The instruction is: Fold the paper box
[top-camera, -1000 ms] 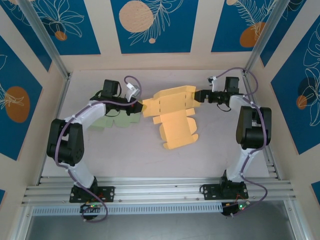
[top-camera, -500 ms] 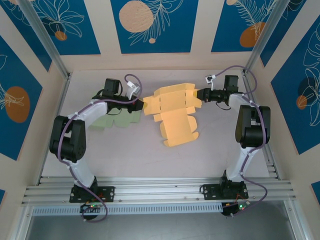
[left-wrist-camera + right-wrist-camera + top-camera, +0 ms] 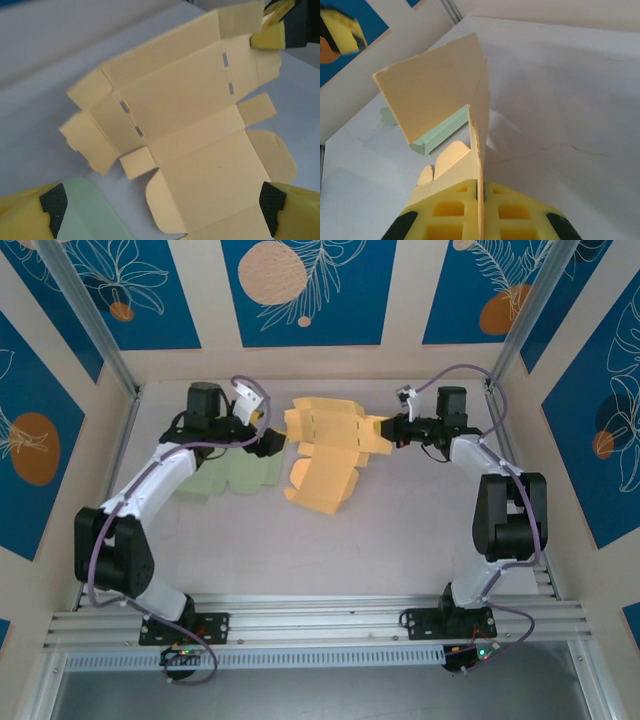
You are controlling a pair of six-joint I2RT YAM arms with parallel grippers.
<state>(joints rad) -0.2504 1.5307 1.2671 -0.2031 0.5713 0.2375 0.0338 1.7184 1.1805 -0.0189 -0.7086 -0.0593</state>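
The paper box (image 3: 325, 455) is an unfolded yellow cardboard blank in the middle of the table, lifted and tilted on its right side. My right gripper (image 3: 388, 430) is shut on its right edge. In the right wrist view the pads (image 3: 455, 210) pinch the thin cardboard sheet (image 3: 435, 95), which stands up on edge. My left gripper (image 3: 272, 440) hangs open just left of the blank and does not touch it. In the left wrist view its fingers (image 3: 47, 215) stand wide apart, with the creased panels and flaps (image 3: 190, 110) beyond them.
A pale green unfolded box (image 3: 232, 476) lies on the table under the left arm, beside the blank's left edge; it also shows as a green box corner (image 3: 85, 210) and a green box edge (image 3: 440, 132). Walls close the table at the back and sides.
My left gripper has opened, let go of the blank's left edge and drawn back. My right gripper has shut on the right edge and carried it left, so the blank has shifted and tilted.
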